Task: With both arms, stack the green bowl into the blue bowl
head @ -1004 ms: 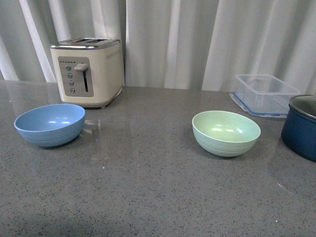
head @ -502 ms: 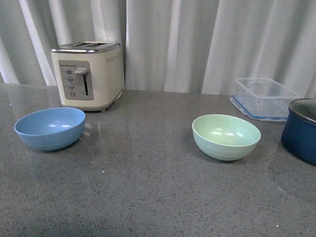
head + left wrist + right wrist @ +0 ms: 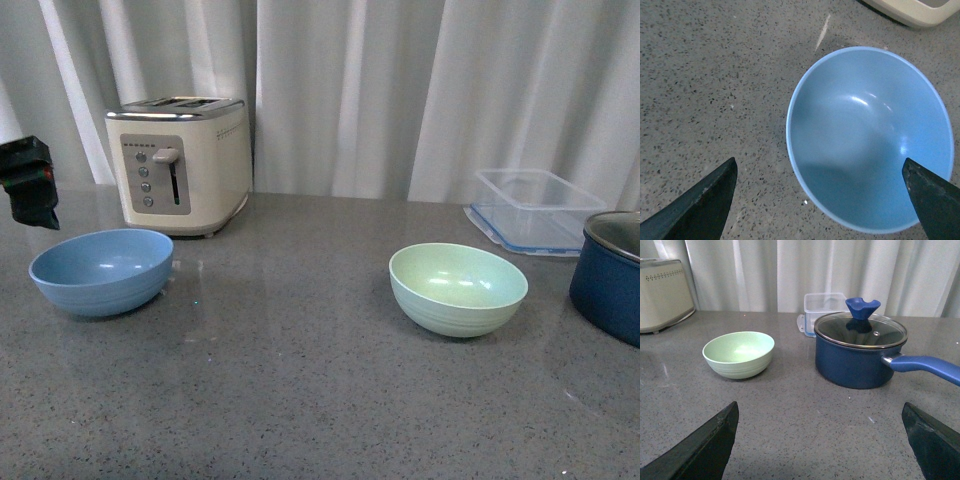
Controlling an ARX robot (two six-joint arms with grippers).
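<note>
Since the earlier front view, a black part of the left arm (image 3: pixel 28 182) is brought into the picture at the left edge, near the blue bowl (image 3: pixel 100 270), where nothing was seen before; the whole scene is also shown a little lower in the frame, while the two bowls are left standing as they were. The blue bowl is found upright and empty on the left of the tabletop (image 3: pixel 300 400), in front of the toaster (image 3: pixel 180 165); the green bowl (image 3: pixel 458 288) is found upright and empty well apart from it on the right, near the navy pot (image 3: pixel 610 275) and the clear container (image 3: pixel 530 205). In the left wrist view the left pincer (image 3: pixel 818 161) is seen with its fingers spread wide apart and nothing held, looking down into the blue bowl. In the right wrist view the right pincer (image 3: pixel 820 405) is likewise seen spread wide and empty, pointed toward the navy pot, with the green bowl off to the left. Neither bowl is touched. The task is judged to be at its very start: only the approach is begun, and the grasp of the green bowl, its carry across and its seating inside the blue bowl are all left to be done
</note>
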